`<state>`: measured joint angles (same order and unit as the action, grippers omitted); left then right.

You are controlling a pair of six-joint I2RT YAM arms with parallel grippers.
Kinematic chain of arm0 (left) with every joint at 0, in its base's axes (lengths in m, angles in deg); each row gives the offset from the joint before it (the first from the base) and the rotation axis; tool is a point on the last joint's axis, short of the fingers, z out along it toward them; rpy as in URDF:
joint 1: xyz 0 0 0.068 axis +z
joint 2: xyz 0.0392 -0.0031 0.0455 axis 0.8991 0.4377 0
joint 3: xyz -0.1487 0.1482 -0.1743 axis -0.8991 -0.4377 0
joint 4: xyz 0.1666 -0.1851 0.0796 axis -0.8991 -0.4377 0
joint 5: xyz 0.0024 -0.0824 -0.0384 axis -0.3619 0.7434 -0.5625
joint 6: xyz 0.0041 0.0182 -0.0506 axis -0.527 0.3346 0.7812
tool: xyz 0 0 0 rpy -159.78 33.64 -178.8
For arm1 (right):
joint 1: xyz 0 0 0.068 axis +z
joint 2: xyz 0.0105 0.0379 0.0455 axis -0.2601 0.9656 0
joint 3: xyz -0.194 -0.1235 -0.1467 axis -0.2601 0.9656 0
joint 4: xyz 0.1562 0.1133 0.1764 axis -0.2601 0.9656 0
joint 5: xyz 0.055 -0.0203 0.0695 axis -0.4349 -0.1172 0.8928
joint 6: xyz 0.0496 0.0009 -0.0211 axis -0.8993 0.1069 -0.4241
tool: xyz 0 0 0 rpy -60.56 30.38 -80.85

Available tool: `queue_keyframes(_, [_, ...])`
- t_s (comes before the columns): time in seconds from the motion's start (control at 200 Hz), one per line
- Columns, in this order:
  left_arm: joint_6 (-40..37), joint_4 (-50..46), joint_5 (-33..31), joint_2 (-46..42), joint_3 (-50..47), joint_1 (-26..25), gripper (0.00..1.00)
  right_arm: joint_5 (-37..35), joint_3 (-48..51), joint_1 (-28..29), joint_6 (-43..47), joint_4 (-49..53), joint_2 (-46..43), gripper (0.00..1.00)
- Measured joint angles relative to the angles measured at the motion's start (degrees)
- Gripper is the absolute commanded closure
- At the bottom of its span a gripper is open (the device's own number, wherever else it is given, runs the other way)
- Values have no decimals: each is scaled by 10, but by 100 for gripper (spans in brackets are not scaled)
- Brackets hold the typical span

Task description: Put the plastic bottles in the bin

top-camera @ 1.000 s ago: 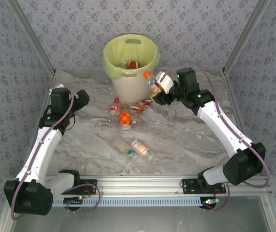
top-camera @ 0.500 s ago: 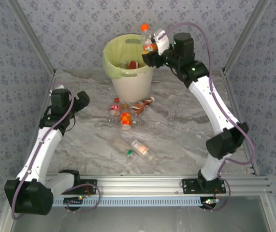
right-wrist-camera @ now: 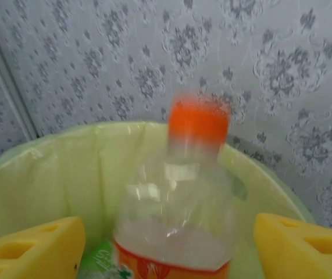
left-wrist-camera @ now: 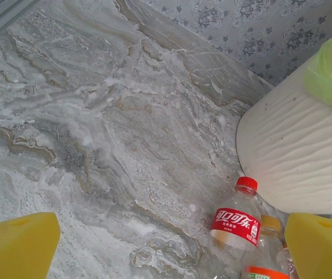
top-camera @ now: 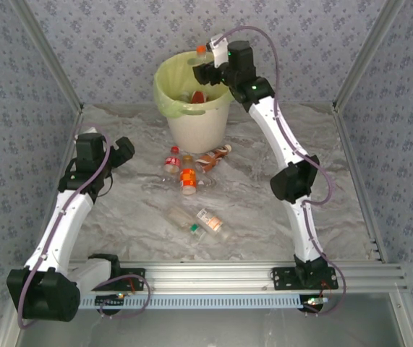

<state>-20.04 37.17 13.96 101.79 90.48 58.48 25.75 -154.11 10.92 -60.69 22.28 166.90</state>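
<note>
Orange-capped bottle (right-wrist-camera: 180, 192): clear crumpled body, orange label band at its base, blurred. It stands upright between the yellow fingers (right-wrist-camera: 29, 250) of the right claw (right-wrist-camera: 168, 232) with a gap on either side, so the claw is released and not pinching it. The bottle sits over the mouth of the bin (right-wrist-camera: 32, 168), with yellow-green liner (right-wrist-camera: 125, 151) behind and below.

Top view: the bin, a cream bucket, is at 12 o'clock on the desk (top-camera: 278, 210). The right claw hangs over the rim at the bin's 1 o'clock, the orange cap just above it. A red-labelled bottle (top-camera: 198, 95) lies inside.

The right wrist view gives the gaps around the bottle, too small to judge from above, and a green label (right-wrist-camera: 99, 261) down in the bin. The left wrist view reads the brand on a Coca-Cola bottle (left-wrist-camera: 235, 216): red cap, red label, lying just beside the ribbed bin wall.

Left claw (top-camera: 123, 150): at 9 o'clock of the bottle cluster (top-camera: 188, 172), fingers spread wide, gripping nothing. The cluster lies at the bin's 6 o'clock. Two clear bottles (top-camera: 200, 220) lie farther toward 6. The right arm (top-camera: 275, 130) crosses the bin's right rim, hiding part of it.
</note>
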Motion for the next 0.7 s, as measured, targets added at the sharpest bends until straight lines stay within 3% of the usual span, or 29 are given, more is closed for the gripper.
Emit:
queue_keyframes(0.3, [0, -7, 14, 1, -8, 0, 1, -9, 67, 4, 4, 17, -45, 9])
queue_keyframes(0.7, [-3, -8, 41, 34, -8, 0, 1, -7, 399, 4, 3, -89, -265, 7])
